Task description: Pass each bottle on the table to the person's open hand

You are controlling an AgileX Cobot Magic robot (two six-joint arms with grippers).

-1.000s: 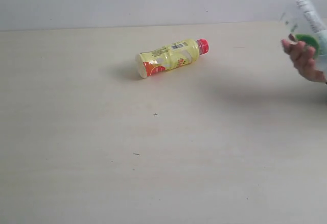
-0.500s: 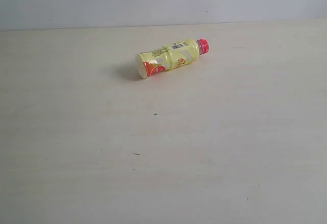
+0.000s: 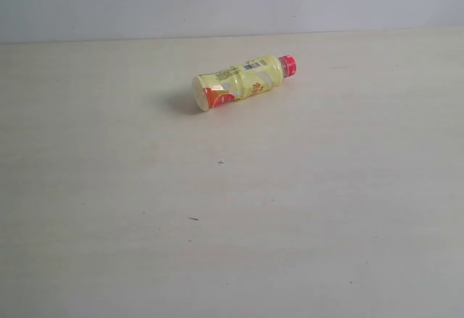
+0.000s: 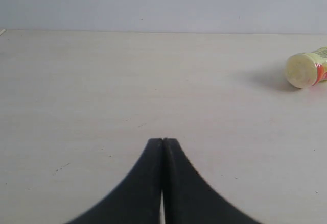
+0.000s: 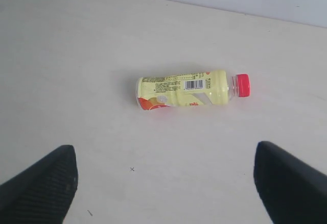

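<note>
Yellow bottle (image 3: 241, 81) lies flat, cap (image 3: 288, 65) pointing right; left tool (image 4: 163, 142) pinched together, right tool (image 5: 164, 156) wide.

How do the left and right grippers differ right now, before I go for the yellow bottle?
The left gripper has its jaws pressed together; the right gripper has them wide apart. The left wrist camera sees the yellow bottle base-on and off to one side; the right one sees its full length, ahead of the open jaws. Both are black and hold nothing.
</note>
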